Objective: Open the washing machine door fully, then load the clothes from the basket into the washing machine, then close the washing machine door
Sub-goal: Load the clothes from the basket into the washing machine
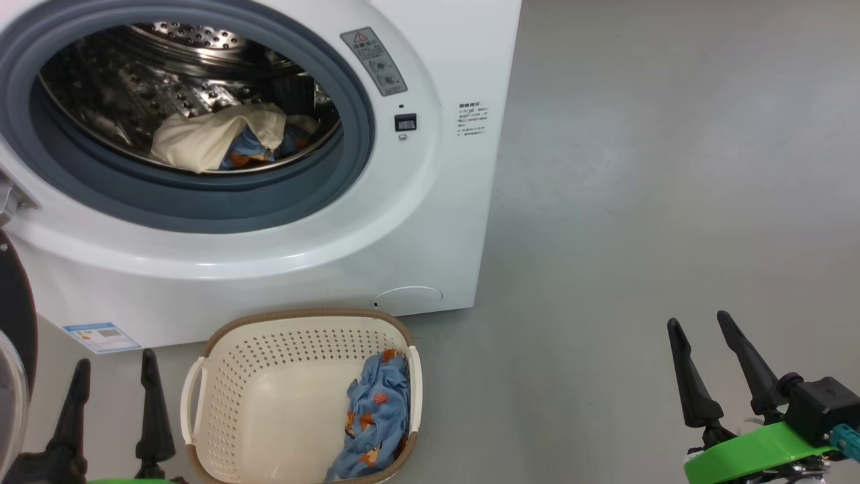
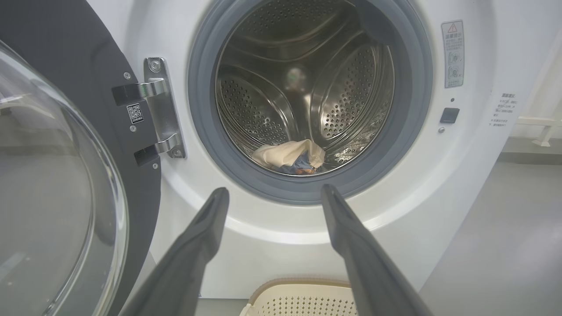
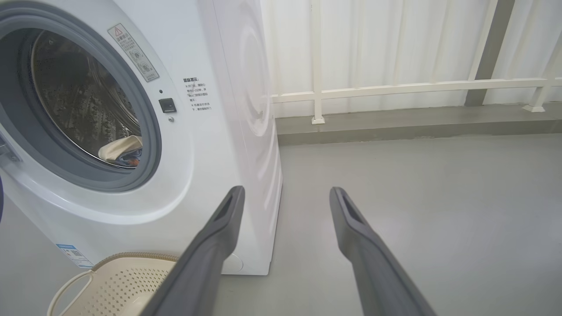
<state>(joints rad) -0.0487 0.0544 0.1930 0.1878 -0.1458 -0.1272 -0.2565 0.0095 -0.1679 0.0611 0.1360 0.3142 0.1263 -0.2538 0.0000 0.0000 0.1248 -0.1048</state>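
The white washing machine point(image 1: 430, 222) stands with its door point(image 2: 57, 184) swung wide to the left, glass bowl facing out. Clothes point(image 1: 215, 138) lie in the steel drum: a cream piece over blue printed fabric, also seen as clothes point(image 2: 292, 158) and clothes point(image 3: 120, 151). The cream basket point(image 1: 269, 336) sits on the floor before the machine with one blue orange-printed garment point(image 1: 373, 420) along its right side. My left gripper point(image 1: 114, 366) is open, left of the basket, empty. My right gripper point(image 1: 700, 323) is open over bare floor at the right, holding nothing.
Grey floor point(image 1: 672, 168) stretches to the right of the machine. A white railing point(image 3: 395, 87) and pale curtain run along the back wall. The door's hinge bracket point(image 2: 160, 107) shows at the machine's left. The basket rim point(image 2: 303, 285) lies below my left fingers point(image 2: 210, 232).
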